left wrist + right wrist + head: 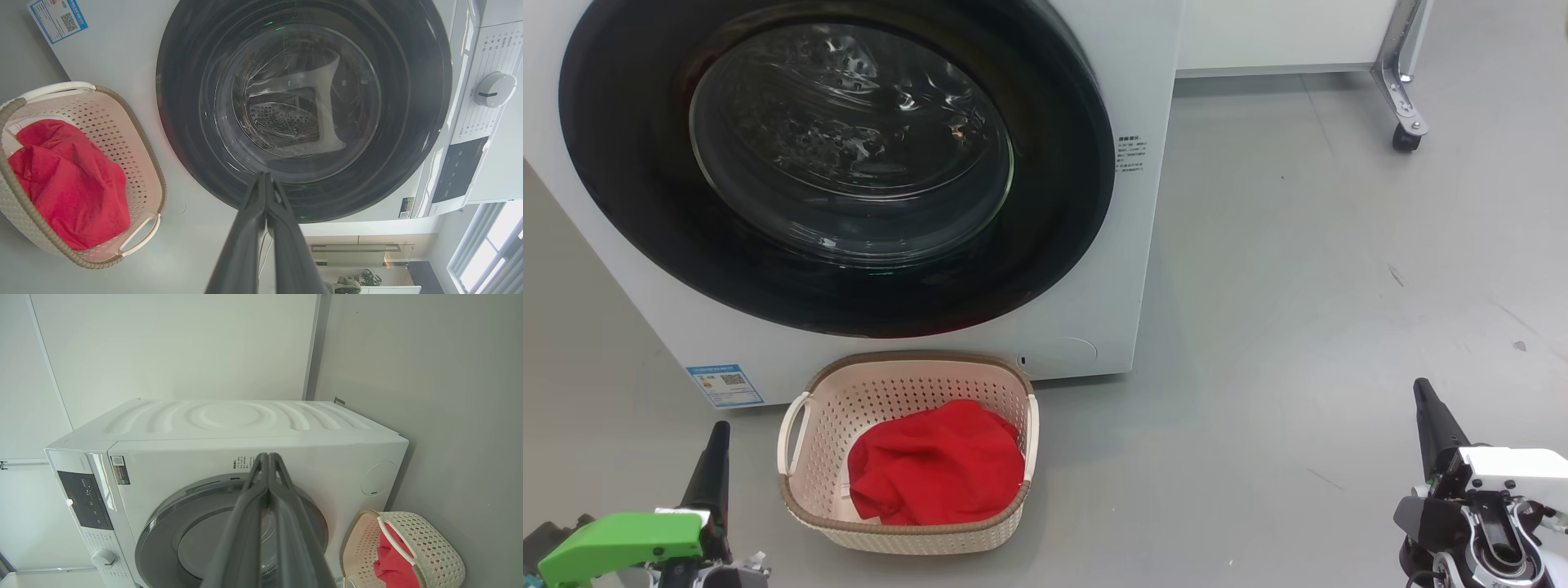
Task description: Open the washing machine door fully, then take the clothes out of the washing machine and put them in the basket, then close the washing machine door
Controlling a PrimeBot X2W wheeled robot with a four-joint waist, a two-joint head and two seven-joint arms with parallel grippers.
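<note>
Door: the washing machine door [837,155] is a big round thing with a fat glossy black rim and a bulging clear glass bowl in the middle. It sits flush against the front of the washing machine [1147,73], so it looks closed.
Drum: the steel drum [282,118] with its little holes shows through the glass.
Clothes: the clothes [935,461] are a crumpled bright red heap lying inside the basket, toward its near right side.
Basket: the basket [890,400] is cream with perforated sides, a brown woven-look rim and a white handle at each end. It stands on the grey floor [1298,286] just in front of the machine, below the door.
Left gripper: the left gripper [719,433] is at the lower left of the head view, left of the basket and not touching it. Its dark fingers are clenched tip to tip with nothing between them.
Right gripper: the right gripper [1423,388] is at the lower right, well apart from the basket over bare floor. Its fingers are pressed together and empty too.
Writing: a blue sticker [725,385] with a QR code sits at the machine's lower left corner, and a small block of dark print [1131,155] sits right of the door. Both are too small to read.
Left wrist view adds: a white dial [494,89], a black control panel [459,169] and a room window [486,253].
Right wrist view adds: a white rippled panel [237,416] of the machine.
Head view adds: a small wheel [1405,137] on a metal leg at the upper right.
</note>
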